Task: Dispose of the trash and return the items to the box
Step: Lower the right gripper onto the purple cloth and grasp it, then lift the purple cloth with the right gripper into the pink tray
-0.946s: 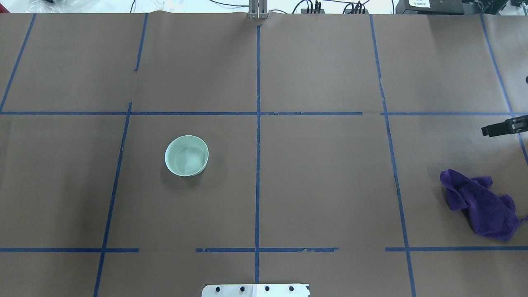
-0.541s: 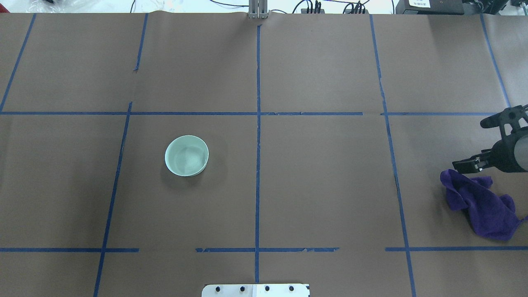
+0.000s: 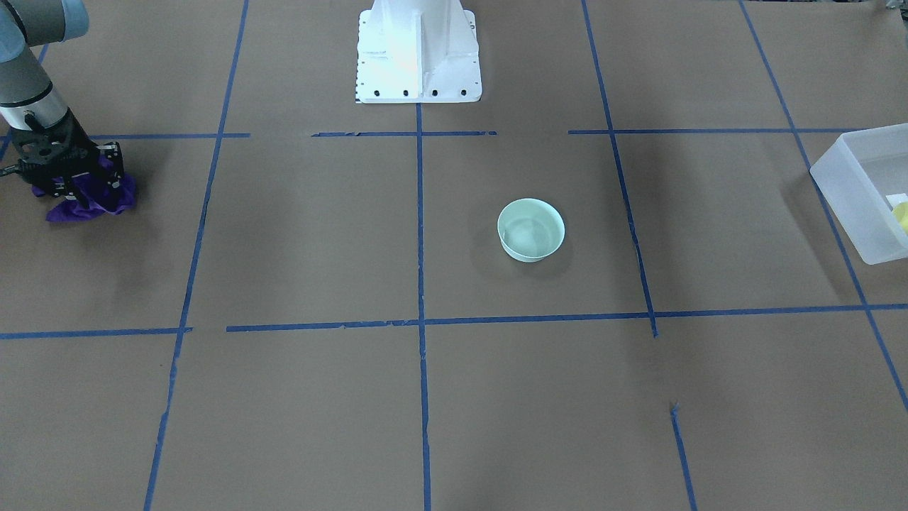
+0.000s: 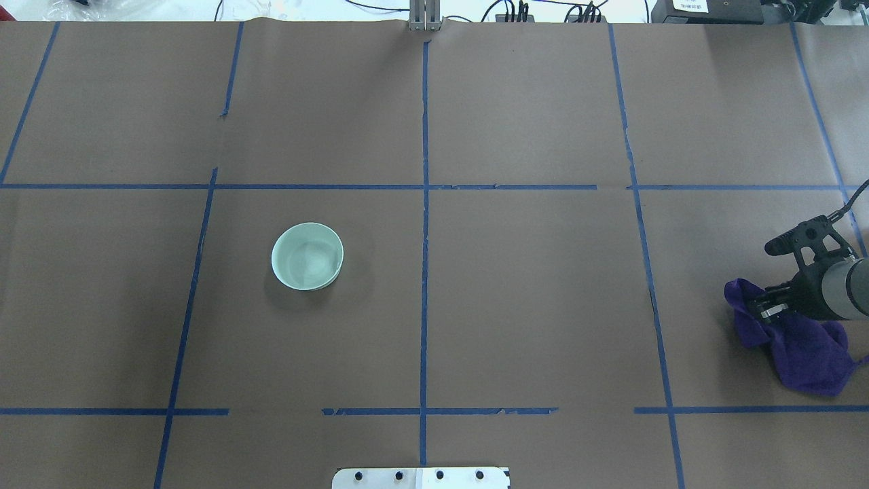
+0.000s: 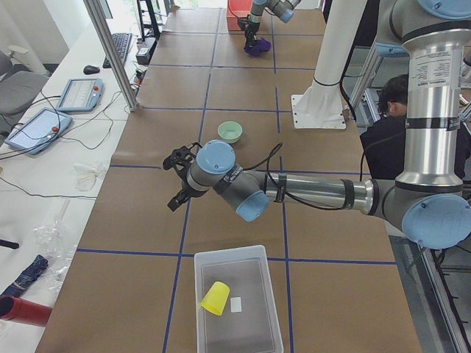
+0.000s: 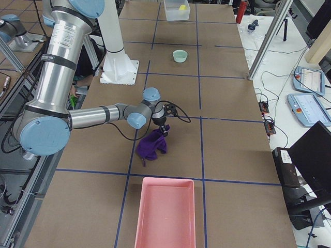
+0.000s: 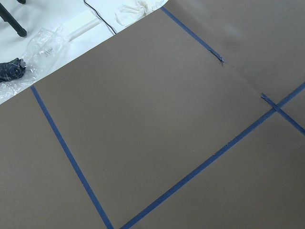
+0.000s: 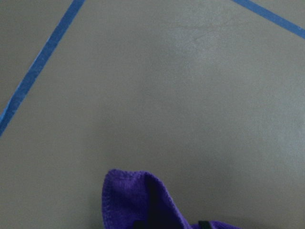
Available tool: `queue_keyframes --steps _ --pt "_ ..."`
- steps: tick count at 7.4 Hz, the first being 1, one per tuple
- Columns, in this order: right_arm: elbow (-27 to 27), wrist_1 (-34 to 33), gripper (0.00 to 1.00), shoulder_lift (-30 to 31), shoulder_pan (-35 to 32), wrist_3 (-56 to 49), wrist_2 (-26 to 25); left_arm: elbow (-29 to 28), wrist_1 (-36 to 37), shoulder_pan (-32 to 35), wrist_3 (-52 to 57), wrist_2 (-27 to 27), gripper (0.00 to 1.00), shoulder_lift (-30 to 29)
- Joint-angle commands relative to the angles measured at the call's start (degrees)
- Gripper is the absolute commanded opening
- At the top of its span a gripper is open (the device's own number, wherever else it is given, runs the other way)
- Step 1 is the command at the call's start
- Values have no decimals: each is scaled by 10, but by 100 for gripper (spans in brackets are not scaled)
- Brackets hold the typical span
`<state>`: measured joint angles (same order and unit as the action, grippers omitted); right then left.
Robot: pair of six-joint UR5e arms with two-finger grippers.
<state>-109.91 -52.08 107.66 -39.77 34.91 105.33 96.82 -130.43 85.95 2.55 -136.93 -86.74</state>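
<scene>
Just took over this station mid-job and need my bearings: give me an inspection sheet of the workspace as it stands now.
Surface: brown paper with a blue tape grid, flat, no spills seen.
Job's things: bowl upright on the paper, alone, not in the box; yellow cup lies on its side inside the box.
Clutter: purple cloth crumpled near the table's right end; pink tray beyond it.
Grippers: right gripper down on the cloth, open or shut cannot be told; left gripper hovers over bare paper, state cannot be told.
Cables: black cable loops off the right wrist, above the table.
Surroundings: teach pendants on the side bench; a person seated behind the robot.
</scene>
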Motion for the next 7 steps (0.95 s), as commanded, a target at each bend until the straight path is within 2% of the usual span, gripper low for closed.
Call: queue_keyframes --steps 1,2,3,4,6,7 --pt "-4 -1 0 1 2 -2 0 0 0 0 0 -1 100 0" --pt "-20 -4 0 2 -15 -5 13 1 0 1 0 -1 100 1" --pt "-32 -12 0 3 -76 -25 69 1 0 1 0 -2 100 1" --pt "-50 -51 0 2 -162 -87 145 1 0 1 0 -3 100 1" --pt "-107 -227 0 -2 -355 -319 250 1 -1 1 0 -4 100 2" --pt "-132 -342 0 -9 -438 -460 268 1 -1 1 0 -4 100 3"
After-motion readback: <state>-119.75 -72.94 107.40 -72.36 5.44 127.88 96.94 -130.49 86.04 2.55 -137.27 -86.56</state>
